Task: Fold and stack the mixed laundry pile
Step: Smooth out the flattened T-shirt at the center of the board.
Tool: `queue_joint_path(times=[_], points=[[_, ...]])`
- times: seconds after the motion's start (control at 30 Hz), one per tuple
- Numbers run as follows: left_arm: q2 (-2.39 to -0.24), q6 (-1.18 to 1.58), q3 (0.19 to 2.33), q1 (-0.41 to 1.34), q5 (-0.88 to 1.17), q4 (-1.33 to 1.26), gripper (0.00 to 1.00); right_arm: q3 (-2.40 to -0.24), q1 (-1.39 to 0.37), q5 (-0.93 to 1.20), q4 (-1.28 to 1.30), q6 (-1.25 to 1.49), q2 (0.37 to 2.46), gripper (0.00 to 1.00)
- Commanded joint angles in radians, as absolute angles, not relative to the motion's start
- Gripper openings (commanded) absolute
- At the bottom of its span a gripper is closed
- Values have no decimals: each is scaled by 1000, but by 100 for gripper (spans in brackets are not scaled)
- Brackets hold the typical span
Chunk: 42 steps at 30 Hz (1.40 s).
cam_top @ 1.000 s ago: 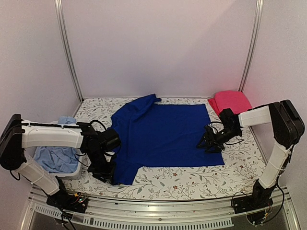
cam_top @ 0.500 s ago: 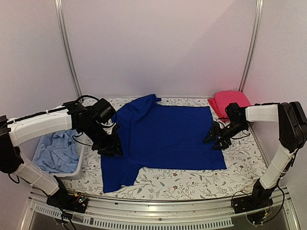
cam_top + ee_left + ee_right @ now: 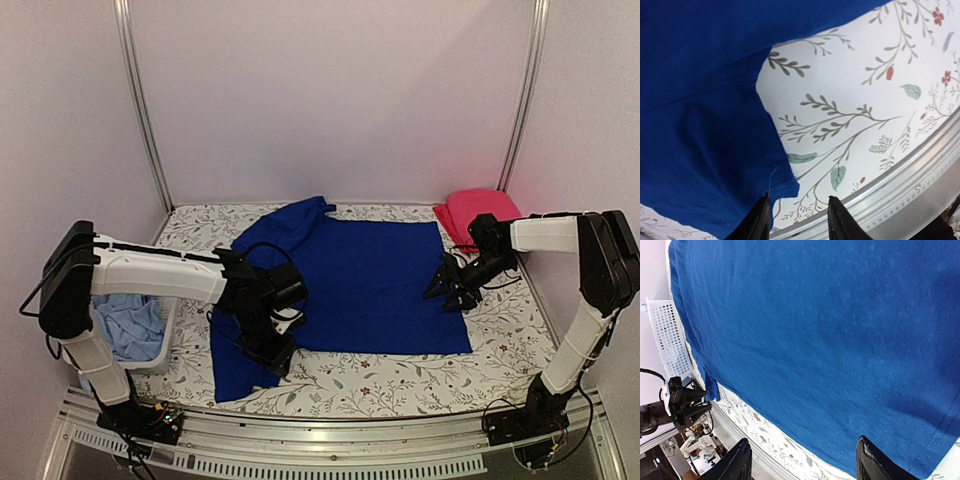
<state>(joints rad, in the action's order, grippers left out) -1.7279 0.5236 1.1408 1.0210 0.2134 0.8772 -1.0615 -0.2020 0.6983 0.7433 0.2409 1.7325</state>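
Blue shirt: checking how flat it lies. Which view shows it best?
The top view: the whole blue shirt shows, spread out. The left wrist view catches only one sleeve and part of the body; the right wrist view, only body, hem and a bit of sleeve.

You face plain pale walls [image 3: 330, 100] with a pinkish cast, evenly lit. 2 slim metal posts [image 3: 143, 110] rise at the back corners of the white floral table cover [image 3: 400, 375], which meets a perforated aluminium rail [image 3: 330, 452] along the near edge.
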Motion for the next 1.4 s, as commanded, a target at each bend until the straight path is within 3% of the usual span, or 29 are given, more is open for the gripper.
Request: queue_joint_path(times=[0.0, 0.13, 0.37, 0.53, 0.57, 0.67, 0.73, 1.0, 1.37], points=[[-1794, 524, 1139, 1048, 124, 885, 41, -1031, -203, 719, 726, 223, 1770, 70], [-1838, 509, 1137, 1086, 126, 881, 38, -1012, -204, 717, 712, 222, 1785, 69], [-1908, 416, 1200, 1209, 265, 841, 0, -1015, -203, 695, 738, 202, 1792, 69], [-1861, 295, 1286, 1217, 303, 779, 0, -1034, -203, 681, 771, 190, 1782, 69], [-1840, 278, 1302, 1212, 318, 769, 6, -1045, -203, 679, 776, 188, 1780, 68], [-1753, 252, 1313, 1172, 339, 739, 45, -1076, -205, 676, 773, 186, 1768, 67], [-1695, 281, 1278, 1089, 386, 691, 53, -1100, -211, 666, 764, 183, 1765, 67], [-1681, 492, 1195, 683, 217, 566, 48, -1198, -215, 628, 669, 194, 1886, 67], [-1795, 625, 1040, 590, 74, 622, 37, -996, -214, 598, 643, 230, 1931, 65]])
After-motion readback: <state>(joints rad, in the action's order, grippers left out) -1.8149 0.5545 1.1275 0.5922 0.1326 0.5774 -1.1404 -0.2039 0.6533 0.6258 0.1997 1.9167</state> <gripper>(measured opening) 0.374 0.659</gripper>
